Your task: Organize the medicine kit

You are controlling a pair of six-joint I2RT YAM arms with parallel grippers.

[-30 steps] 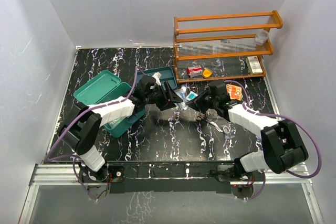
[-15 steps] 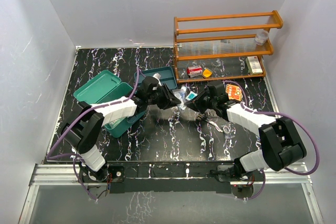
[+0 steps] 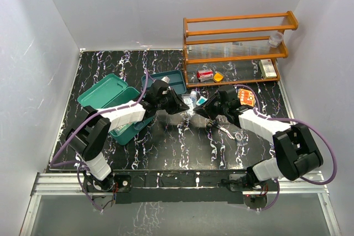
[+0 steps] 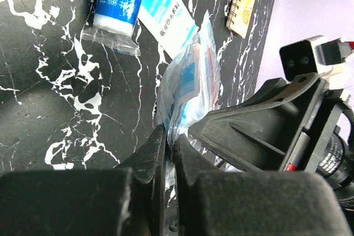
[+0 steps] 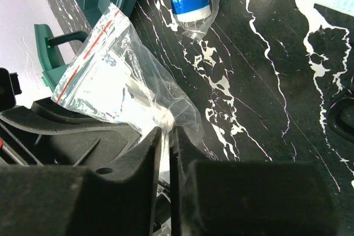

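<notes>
Left end effector and right end effector both clamped on same zip bag above worktop. Looks like handover. Kit at left, lid open, close to bag. Next, I reckon: right lets go, left carries bag to kit.

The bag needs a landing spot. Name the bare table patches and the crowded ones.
Bare: the table strip along its near edge; the far-left corner behind the medicine kit. Crowded: the centre, where left gripper and right gripper pinch the zip bag, and around the notebook.
</notes>
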